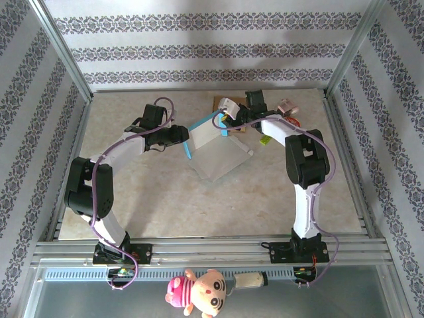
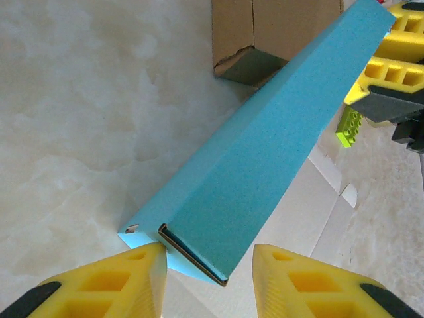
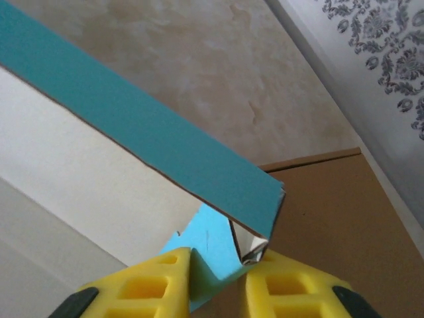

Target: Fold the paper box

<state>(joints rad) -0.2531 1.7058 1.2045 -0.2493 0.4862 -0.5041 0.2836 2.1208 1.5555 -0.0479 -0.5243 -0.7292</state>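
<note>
The paper box (image 1: 215, 156), white inside and blue outside, lies half folded mid-table. One long blue side wall (image 2: 265, 152) is raised and doubled over. My left gripper (image 1: 187, 137) sits at that wall's near end. In the left wrist view its jaws (image 2: 209, 265) straddle the end: the left finger touches it and a gap shows at the right finger. My right gripper (image 1: 227, 121) is at the wall's far end. In the right wrist view its fingertips (image 3: 218, 265) are closing on a small blue corner flap (image 3: 212, 242) under the raised wall (image 3: 132, 126).
A brown cardboard box (image 1: 228, 106) lies just behind the box, under the right gripper. A green toy brick (image 1: 264, 140) and a pink object (image 1: 286, 106) lie to the right. Metal frame posts and patterned walls close in the table. A plush doll (image 1: 199, 291) hangs below the front rail.
</note>
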